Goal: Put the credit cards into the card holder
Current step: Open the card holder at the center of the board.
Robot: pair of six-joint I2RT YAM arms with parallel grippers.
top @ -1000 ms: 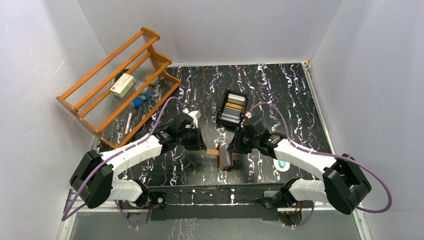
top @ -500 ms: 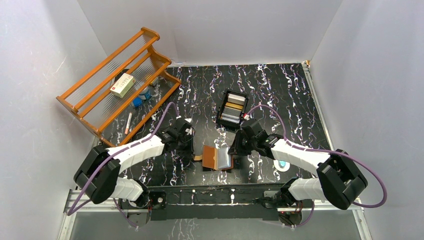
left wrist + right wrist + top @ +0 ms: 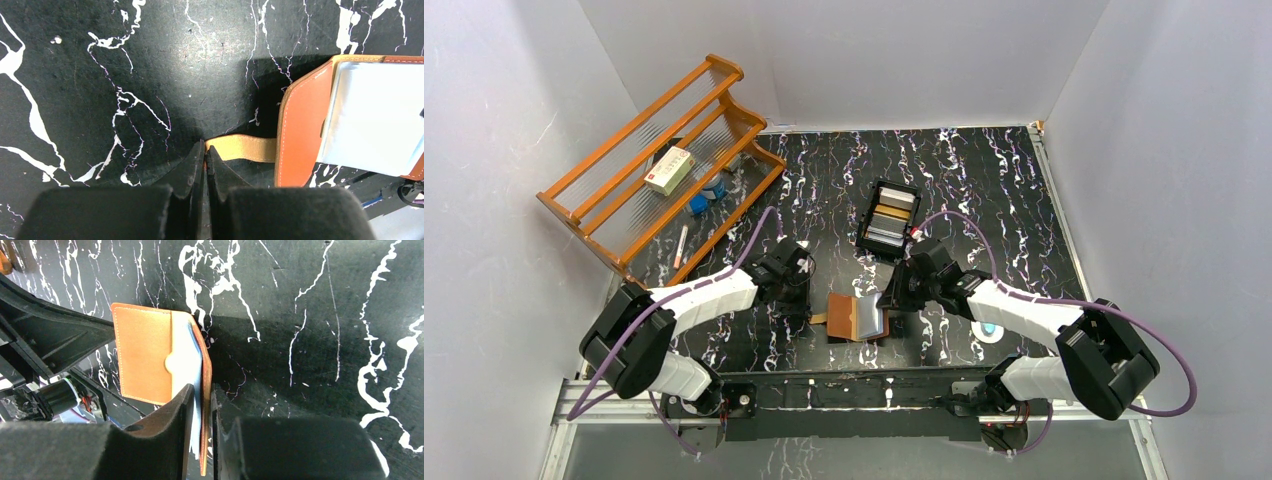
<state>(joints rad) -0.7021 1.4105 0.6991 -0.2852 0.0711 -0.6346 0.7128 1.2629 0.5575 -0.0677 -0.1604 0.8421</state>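
The brown leather card holder [image 3: 856, 317] lies open on the table near the front edge, its pale blue sleeves facing up. My left gripper [image 3: 205, 146] is shut on its tan strap [image 3: 245, 148], left of the holder [image 3: 302, 125]. My right gripper [image 3: 202, 390] holds the holder's right flap [image 3: 205, 390], with a pale blue sleeve [image 3: 186, 367] between the jaws. The holder's other half [image 3: 142, 357] lies flat. Several credit cards [image 3: 892, 216], orange-gold, grey and white, stand in a black tray behind the holder.
The black open-top tray [image 3: 874, 207] sits mid-table. A wooden rack [image 3: 659, 160] at the back left holds a white packet [image 3: 669, 169] and small items. A white-and-blue object [image 3: 990, 329] lies under the right arm. Grey walls enclose the table.
The card holder has gone from standing partly folded to lying open. The left gripper has come lower and nearer the front edge, the right one staying about where it was.
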